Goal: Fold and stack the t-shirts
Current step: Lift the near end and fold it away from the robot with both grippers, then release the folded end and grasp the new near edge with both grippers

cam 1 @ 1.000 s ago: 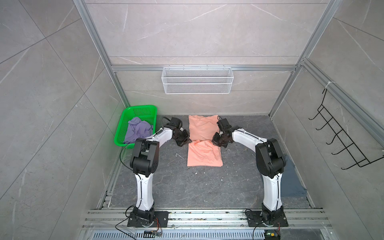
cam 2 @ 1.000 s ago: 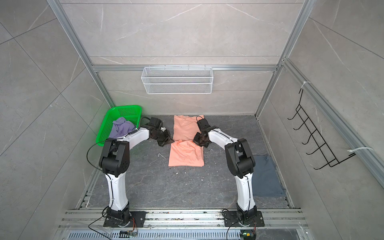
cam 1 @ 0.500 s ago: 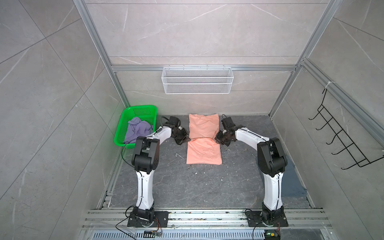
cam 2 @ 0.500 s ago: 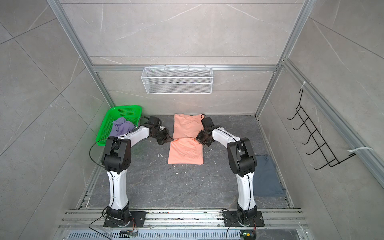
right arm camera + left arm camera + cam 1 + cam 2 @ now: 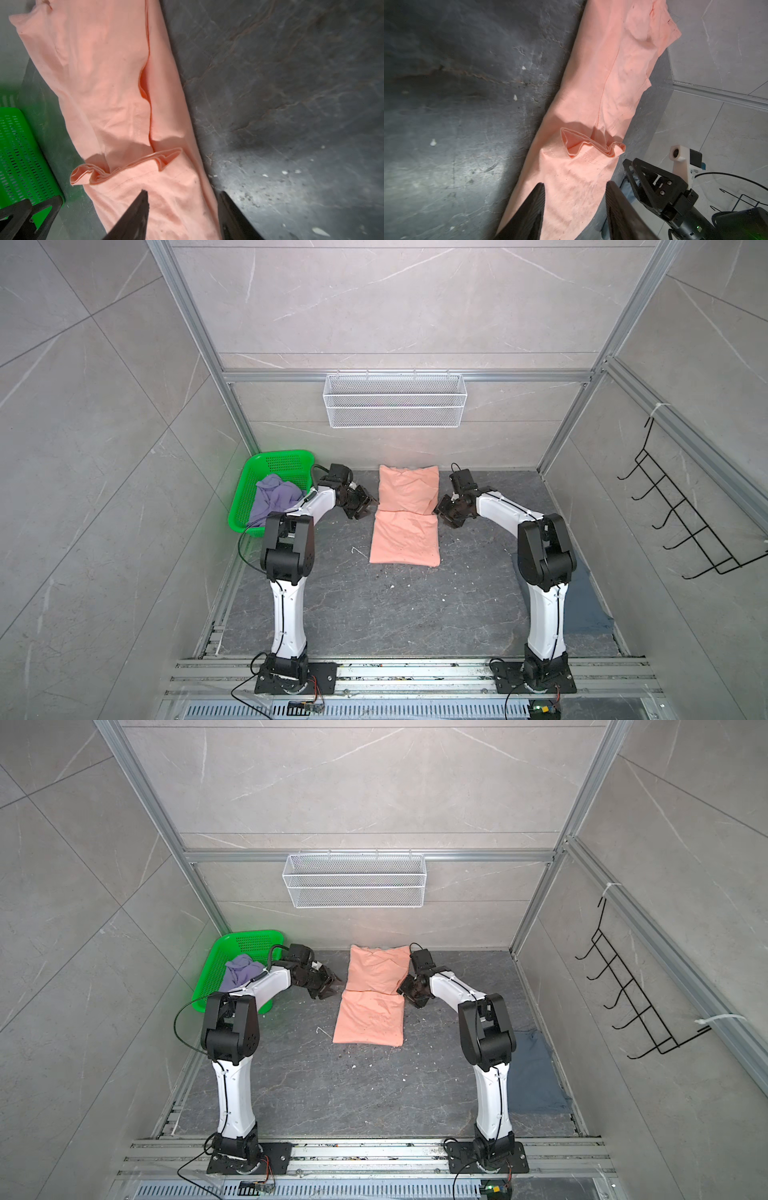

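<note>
Peach-pink cotton holds the middle: in both top views the peach-pink t-shirt (image 5: pixel 405 539) (image 5: pixel 370 1019) lies folded into a long strip on the dark desk (image 5: pixel 353 614) (image 5: pixel 324 1094). It runs from the centre toward 12 o'clock, with a crosswise ridge halfway along it. The left claw (image 5: pixel 368 509) (image 5: pixel 330 986) sits at the ridge's 9 o'clock end, just beside the cloth. The right claw (image 5: pixel 440 512) (image 5: pixel 405 990) sits at its 3 o'clock end, so close that I cannot tell whether it touches. At 10 o'clock the lavender t-shirt (image 5: pixel 274 495) (image 5: pixel 241 969) is bunched in the green basket (image 5: pixel 286 456) (image 5: pixel 253 936). At 4 o'clock the slate blue-grey t-shirt (image 5: pixel 590 605) (image 5: pixel 536 1073) lies flat beside the right arm, against the side wall. The left wrist view shows the left claw (image 5: pixel 575 184) with its two dark fingers (image 5: pixel 536 207) moderately parted, gripping nothing, the peach cloth showing in the gap. A small rumpled hem lip (image 5: pixel 591 145) stands up just beyond the tips, and the right claw (image 5: pixel 654 187) faces in from across the strip. The right wrist view shows the right claw (image 5: pixel 183 192) likewise parted and holding nothing. One finger is over the cloth, the other over bare desk (image 5: pixel 291 104) just beside the shirt's edge. The hem lip (image 5: pixel 124 168) lies ahead of the tips and the green basket (image 5: pixel 20 155) beyond the strip.
</note>
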Available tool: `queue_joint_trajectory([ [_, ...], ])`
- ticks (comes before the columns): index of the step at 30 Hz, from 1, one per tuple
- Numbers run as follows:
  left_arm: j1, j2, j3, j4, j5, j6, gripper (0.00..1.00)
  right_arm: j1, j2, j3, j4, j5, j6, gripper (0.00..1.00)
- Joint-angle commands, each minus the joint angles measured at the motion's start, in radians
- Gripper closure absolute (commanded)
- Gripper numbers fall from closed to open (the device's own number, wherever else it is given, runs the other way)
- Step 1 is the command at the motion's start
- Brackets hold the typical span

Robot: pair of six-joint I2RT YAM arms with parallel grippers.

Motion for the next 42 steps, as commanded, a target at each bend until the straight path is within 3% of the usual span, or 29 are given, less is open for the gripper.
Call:
queue_joint_trajectory([
  [1,0.018,-0.092,-0.030,-0.001,-0.003,0.033,0.44,-0.002,-0.125,-0.071,0.013,0.009,-0.028,0.43],
  [7,0.015,-0.221,-0.208,-0.055,-0.016,0.112,0.33,0.005,-0.282,-0.366,0.148,-0.093,0.040,0.41],
  [11,0.012,-0.343,-0.394,-0.049,-0.024,0.118,0.22,0.034,-0.381,-0.535,0.211,-0.114,0.080,0.34],
  [20,-0.070,-0.479,-0.685,0.044,-0.016,0.023,0.21,0.108,-0.478,-0.817,0.431,-0.178,0.233,0.34],
  [27,-0.111,-0.445,-0.786,0.196,-0.002,-0.084,0.28,0.124,-0.446,-0.895,0.541,-0.188,0.284,0.36],
  [37,-0.111,-0.366,-0.777,0.269,-0.023,-0.121,0.43,0.142,-0.372,-0.902,0.604,-0.151,0.349,0.46],
  [42,-0.109,-0.342,-0.748,0.275,-0.053,-0.111,0.58,0.141,-0.350,-0.893,0.594,-0.122,0.350,0.71],
])
